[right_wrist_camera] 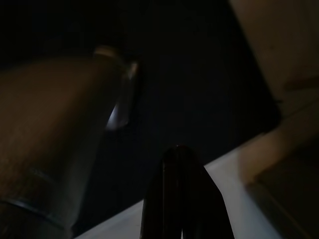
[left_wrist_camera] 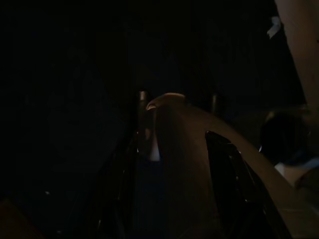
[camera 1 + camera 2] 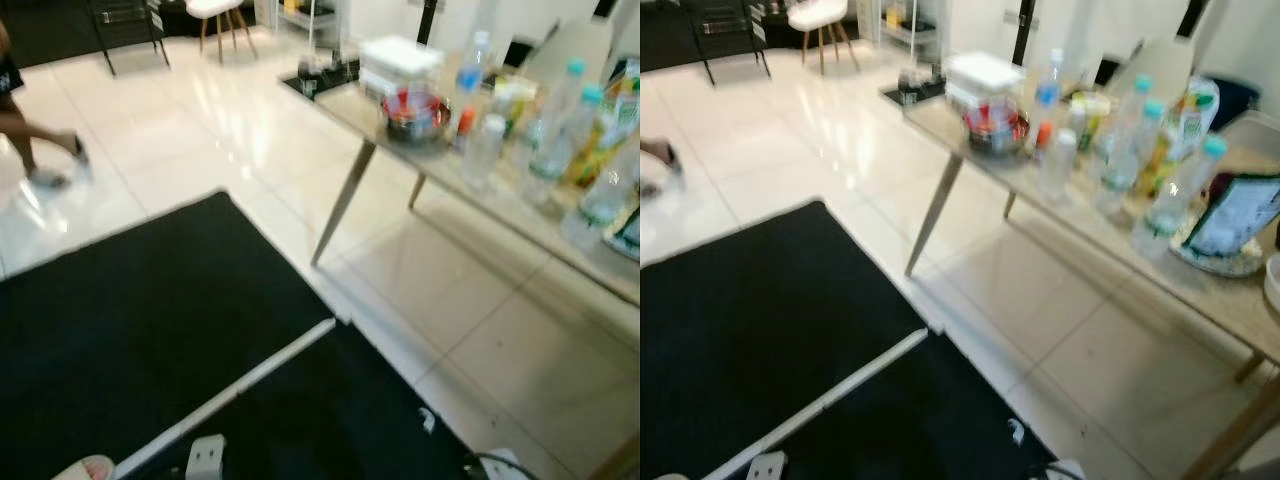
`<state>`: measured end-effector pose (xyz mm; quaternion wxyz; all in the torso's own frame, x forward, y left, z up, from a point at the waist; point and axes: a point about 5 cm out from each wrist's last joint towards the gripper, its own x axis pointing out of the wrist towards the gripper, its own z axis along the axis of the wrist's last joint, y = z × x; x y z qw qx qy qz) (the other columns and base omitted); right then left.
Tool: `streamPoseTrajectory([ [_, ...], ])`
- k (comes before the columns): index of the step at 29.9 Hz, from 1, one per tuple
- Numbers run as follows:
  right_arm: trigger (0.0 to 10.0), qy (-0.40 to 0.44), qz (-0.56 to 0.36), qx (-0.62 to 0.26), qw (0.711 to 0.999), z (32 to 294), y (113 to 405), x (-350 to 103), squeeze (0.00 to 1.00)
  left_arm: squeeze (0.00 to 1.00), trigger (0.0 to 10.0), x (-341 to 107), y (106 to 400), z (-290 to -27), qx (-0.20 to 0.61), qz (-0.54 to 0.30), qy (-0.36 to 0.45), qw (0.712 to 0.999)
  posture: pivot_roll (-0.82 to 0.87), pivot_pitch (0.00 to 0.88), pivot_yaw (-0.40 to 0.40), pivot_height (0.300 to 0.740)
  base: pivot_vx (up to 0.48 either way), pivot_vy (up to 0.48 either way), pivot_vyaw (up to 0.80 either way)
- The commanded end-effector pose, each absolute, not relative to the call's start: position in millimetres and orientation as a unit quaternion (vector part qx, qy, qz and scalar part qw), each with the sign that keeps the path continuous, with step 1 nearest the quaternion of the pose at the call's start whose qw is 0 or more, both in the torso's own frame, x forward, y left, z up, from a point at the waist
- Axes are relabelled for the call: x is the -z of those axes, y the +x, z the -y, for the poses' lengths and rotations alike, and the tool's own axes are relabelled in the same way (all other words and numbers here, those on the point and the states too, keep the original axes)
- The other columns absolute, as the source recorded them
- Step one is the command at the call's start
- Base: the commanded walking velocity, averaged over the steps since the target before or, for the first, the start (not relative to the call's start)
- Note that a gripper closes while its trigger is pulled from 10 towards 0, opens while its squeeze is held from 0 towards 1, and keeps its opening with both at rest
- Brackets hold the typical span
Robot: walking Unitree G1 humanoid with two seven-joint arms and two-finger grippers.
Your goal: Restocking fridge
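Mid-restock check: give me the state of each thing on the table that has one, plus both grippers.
Water bottles: upright, capped, on the table.
White container: lid on.
Bowl: upright, holding something red.
Right gripper: fingers together, empty.
Left gripper: too dark to tell.

A slant-legged table [image 3: 1200, 290] stands on pale tiles [image 3: 200, 130], crowded with water bottles [image 3: 1055, 165], a red-filled bowl [image 3: 992, 128], a white box [image 3: 982, 72] and a plate [image 3: 1238, 215]. Black mats [image 3: 130, 320] lie on the tiles beside it.
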<state>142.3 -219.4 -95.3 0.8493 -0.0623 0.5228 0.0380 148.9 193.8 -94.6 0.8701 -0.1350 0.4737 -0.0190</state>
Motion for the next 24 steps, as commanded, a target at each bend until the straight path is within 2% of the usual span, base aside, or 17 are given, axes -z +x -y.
streamPoseTrajectory([
  [1,10.0,-0.071,-0.534,-0.035,0.842,225.1,135.3,96.8,0.00,0.00,10.0,97.2,143.2,-191.4,0.021,-0.484,-0.134,0.864,-0.03,0.122,-0.011,0.740,0.259,0.000,0.00],
  [9,10.0,-0.067,-0.537,-0.034,0.840,224.2,134.3,97.4,0.00,0.00,10.0,96.7,144.3,-192.2,0.023,-0.483,-0.133,0.865,-0.04,0.119,-0.010,0.740,0.260,0.000,0.00],
  [24,10.0,-0.076,-0.540,-0.037,0.837,225.8,134.1,97.2,0.00,0.00,10.0,96.7,143.7,-193.0,0.025,-0.484,-0.130,0.865,-0.03,0.109,-0.019,0.740,0.260,0.000,-0.74],
])
